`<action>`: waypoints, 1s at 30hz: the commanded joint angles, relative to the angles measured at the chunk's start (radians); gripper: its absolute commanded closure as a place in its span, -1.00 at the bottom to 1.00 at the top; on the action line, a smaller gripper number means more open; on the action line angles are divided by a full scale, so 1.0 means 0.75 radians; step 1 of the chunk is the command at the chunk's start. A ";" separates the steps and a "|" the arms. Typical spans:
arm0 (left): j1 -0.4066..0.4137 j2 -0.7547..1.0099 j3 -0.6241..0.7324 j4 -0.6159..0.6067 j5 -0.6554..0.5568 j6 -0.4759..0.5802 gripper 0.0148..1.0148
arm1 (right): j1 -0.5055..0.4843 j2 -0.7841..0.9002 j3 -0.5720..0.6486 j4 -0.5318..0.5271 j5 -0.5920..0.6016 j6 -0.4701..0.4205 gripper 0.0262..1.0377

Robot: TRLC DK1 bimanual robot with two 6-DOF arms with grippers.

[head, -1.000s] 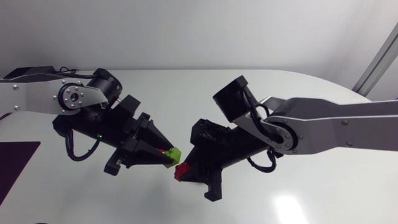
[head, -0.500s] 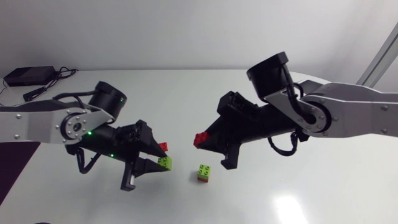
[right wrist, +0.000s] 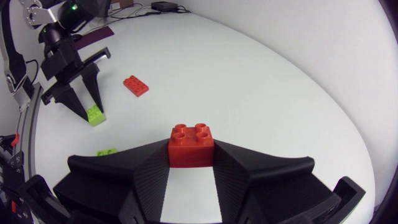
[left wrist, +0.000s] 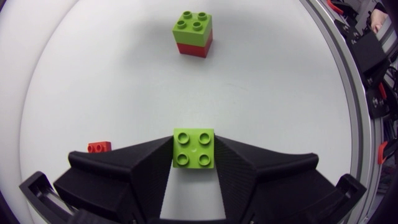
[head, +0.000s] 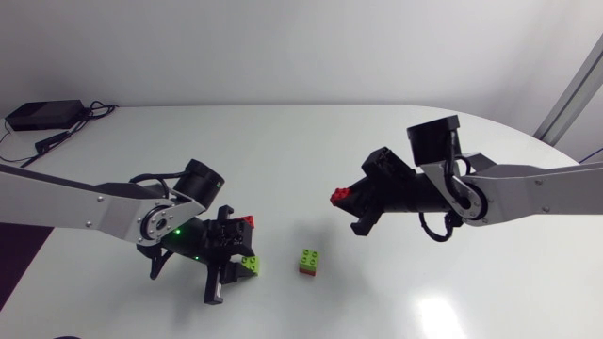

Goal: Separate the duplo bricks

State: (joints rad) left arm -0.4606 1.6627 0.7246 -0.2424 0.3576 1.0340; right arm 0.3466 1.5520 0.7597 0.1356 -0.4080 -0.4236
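left pincer (left wrist: 194, 142) clamped green brick (left wrist: 194, 149) | right pincer (right wrist: 191, 144) clamped red brick (right wrist: 191, 148) | green-on-red stack (head: 308, 262) stood on tabletop (head: 311, 151), between both pincers

white table (head: 311, 151) — small black box (head: 42, 115), cables (head: 94, 109) at far-left corner

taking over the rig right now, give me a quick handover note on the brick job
Left tool: shut on a green brick, low over the table.
Right tool: shut on a red brick, held up off the table.
On the table: a green-on-red stack between the arms, and a flat red brick beside the left tool.
Done: one green and one red brick are apart, one in each tool.
Left: probably set both down, then pull the stack apart.
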 commanded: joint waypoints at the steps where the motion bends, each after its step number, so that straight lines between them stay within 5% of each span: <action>1: -0.012 0.053 -0.040 0.008 -0.031 -0.021 0.19 | -0.016 0.048 -0.046 0.042 0.027 0.037 0.48; 5: -0.014 0.045 -0.036 0.008 -0.039 -0.027 -0.44 | -0.043 0.090 -0.054 0.063 0.057 0.045 0.48; 12: -0.014 -0.022 -0.015 -0.027 -0.037 -0.037 -0.91 | -0.108 0.144 -0.072 0.126 0.072 0.037 0.47; 30: -0.079 -0.026 0.194 -0.035 0.028 -0.178 -0.92 | -0.168 0.313 -0.107 0.189 0.063 -0.006 0.46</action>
State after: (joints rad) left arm -0.5049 1.6123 0.8333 -0.2623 0.3653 0.9268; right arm 0.2272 1.7618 0.7101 0.2687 -0.3588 -0.4118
